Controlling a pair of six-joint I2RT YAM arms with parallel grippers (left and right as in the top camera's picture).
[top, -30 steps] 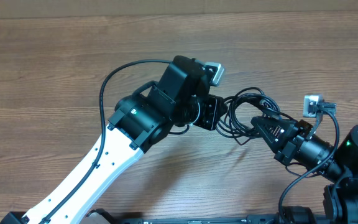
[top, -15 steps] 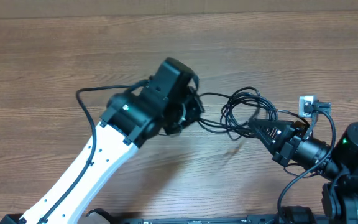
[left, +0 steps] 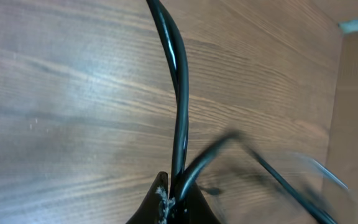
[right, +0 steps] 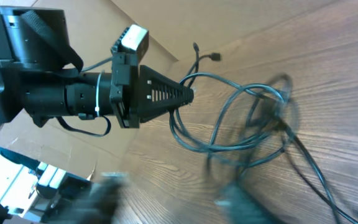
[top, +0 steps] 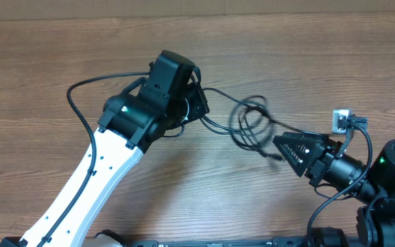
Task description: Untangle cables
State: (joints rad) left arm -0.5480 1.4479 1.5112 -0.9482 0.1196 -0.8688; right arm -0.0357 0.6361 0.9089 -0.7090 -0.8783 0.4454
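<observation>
**Left gripper clamps the cables, right gripper stands apart**

A wooden table [top: 60, 62] lies under both grippers. The left arm [top: 108, 165] reaches in from the lower left and the right arm [top: 389, 171] from the lower right, so their tips face each other. The left gripper [top: 203, 108] is closed tight on the cables [top: 249, 120]. In its wrist view, black strands run out from between its fingertips. The right gripper [top: 284, 149] has its fingers spread and holds nothing.

The cables form a loose, blurred tangle of loops between the two grippers, strung from the left gripper's tip toward the right one. The nearest loops sit just in front of the right gripper, and I cannot tell if they touch it. One strand end [top: 273, 157] lies just beside the right gripper's tip. In the right wrist view, two small plugs [right: 216, 56] show just past the left gripper's tip.
</observation>
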